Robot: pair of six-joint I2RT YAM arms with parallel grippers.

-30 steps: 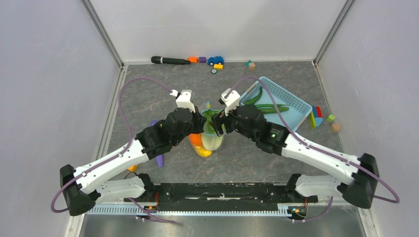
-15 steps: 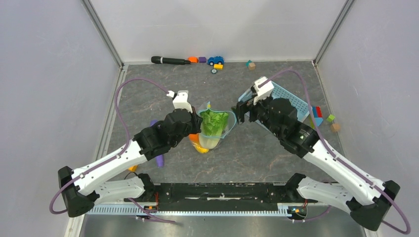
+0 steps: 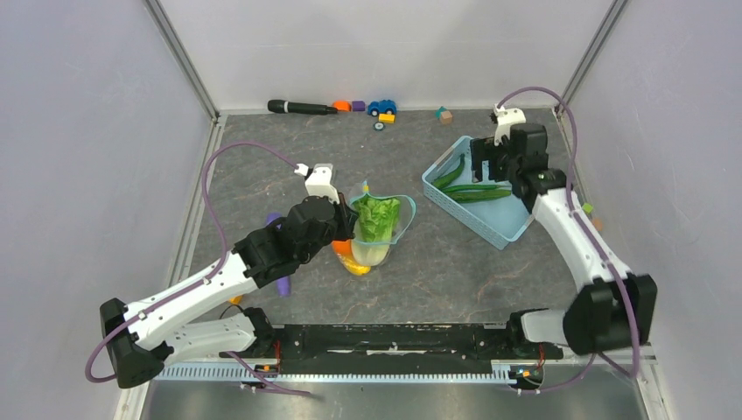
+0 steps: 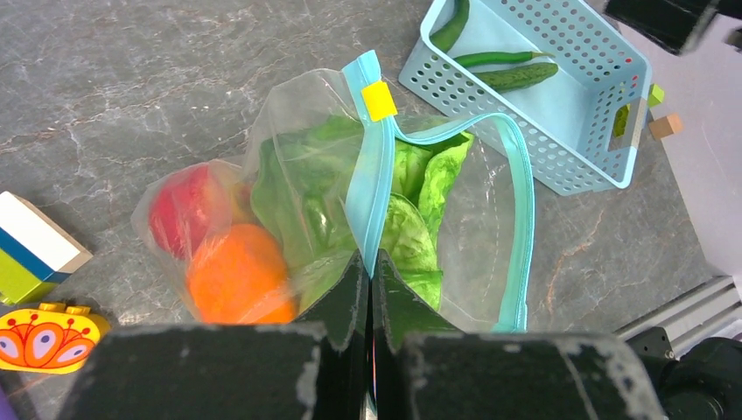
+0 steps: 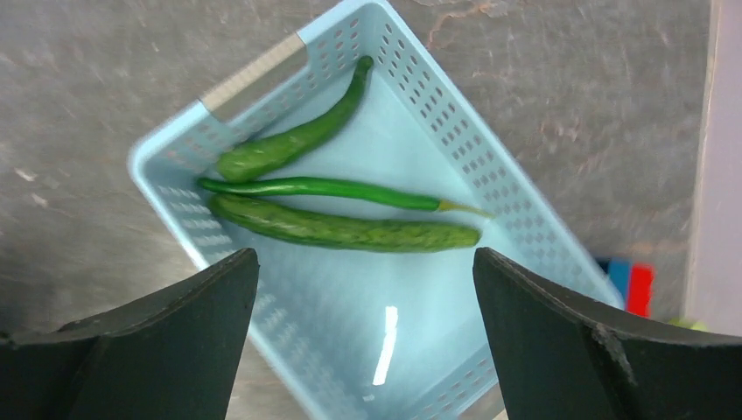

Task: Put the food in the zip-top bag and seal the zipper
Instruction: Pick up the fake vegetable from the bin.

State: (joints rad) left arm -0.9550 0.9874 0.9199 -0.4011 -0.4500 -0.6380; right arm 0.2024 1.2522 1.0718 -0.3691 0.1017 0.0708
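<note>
**Work cell inspection: bag held at its mouth, pods in the basket**

We find a dark grey, marble-patterned mat (image 3: 262, 166) covering the table, enclosed by plain pale walls (image 3: 79, 175) on three sides, with metal posts (image 3: 179, 57) at the two back corners. A black rail (image 3: 394, 337) runs along the near edge between the arm bases.

At the left, a purple item (image 3: 283, 284) lies partly hidden under the left arm. The left wrist view also shows a white, blue and green block (image 4: 31, 249) and a yellow patterned toy (image 4: 48, 337) on the mat.

The left gripper (image 4: 370, 262) is clamped on the teal zipper (image 4: 525, 201) of the zip-top bag (image 4: 472, 254), near the middle of the mat. The bag's mouth gapes open. Inside we see the lettuce (image 4: 420, 192), an orange (image 4: 236, 276) and a red fruit (image 4: 179, 210). The top view shows a yellow mango (image 3: 359, 267) at the bag's near end.

Along the back wall lie a black cylinder (image 3: 302, 107), a blue toy car (image 3: 381, 107) and several small blocks (image 3: 445, 115).

At the right, a light-blue lattice basket (image 5: 175, 131) sits on the mat, close to the bag, and holds three long green pods (image 5: 341, 232). The right gripper (image 5: 363, 262) hangs above them with its jaws spread wide, holding nothing.
</note>
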